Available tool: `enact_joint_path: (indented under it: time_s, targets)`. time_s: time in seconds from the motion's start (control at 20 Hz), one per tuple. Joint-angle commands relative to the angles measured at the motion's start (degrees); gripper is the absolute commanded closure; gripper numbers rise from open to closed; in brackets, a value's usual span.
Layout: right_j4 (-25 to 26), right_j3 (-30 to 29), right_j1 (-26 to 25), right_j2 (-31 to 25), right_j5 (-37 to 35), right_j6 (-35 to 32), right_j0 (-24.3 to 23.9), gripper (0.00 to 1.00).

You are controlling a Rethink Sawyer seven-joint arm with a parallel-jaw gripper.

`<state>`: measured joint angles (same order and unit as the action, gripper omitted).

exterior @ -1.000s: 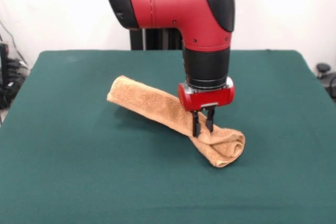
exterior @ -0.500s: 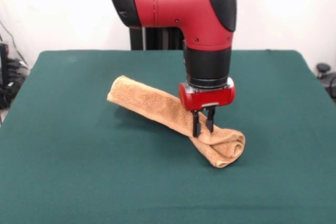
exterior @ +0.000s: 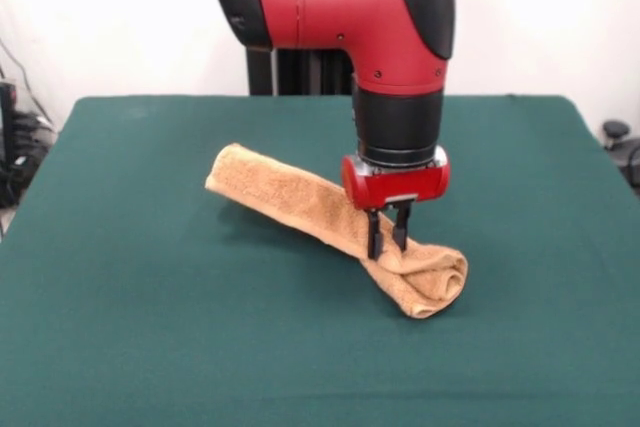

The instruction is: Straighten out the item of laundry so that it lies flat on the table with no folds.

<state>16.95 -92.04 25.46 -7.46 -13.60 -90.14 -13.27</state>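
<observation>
- The towel (exterior: 330, 227) is lying near the middle of the table (exterior: 120, 327) as a long rolled bundle, running from about 10 o'clock toward 4 o'clock, with a thick folded lump at the 4 o'clock end.
- The gripper (exterior: 386, 247) is standing upright over that lump, and its two fingers are pinching a ridge of the towel between them.
- I think the arm is about to lift this fold, so it is better to rise slowly and pull toward 4 o'clock, away from the roll.
- If the pinch is taking several layers, the bundle will be dragging along instead of opening.
</observation>
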Motion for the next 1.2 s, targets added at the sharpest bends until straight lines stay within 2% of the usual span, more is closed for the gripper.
enact_joint_path:
  time_s: [0.05,0.6,0.9,1.2]
  targets:
    - [-5.2,-2.67,-4.25,-2.85,-10.47,-9.32,2.51,1.0]
    - [-11.36,-5.31,1.95,-0.68,-21.63,-11.18,4.68,1.0]
    - [-13.52,-4.51,5.67,0.51,-30.74,-11.97,6.45,1.0]
    - [-14.1,-3.05,7.2,1.84,-34.42,-13.48,8.24,1.0]
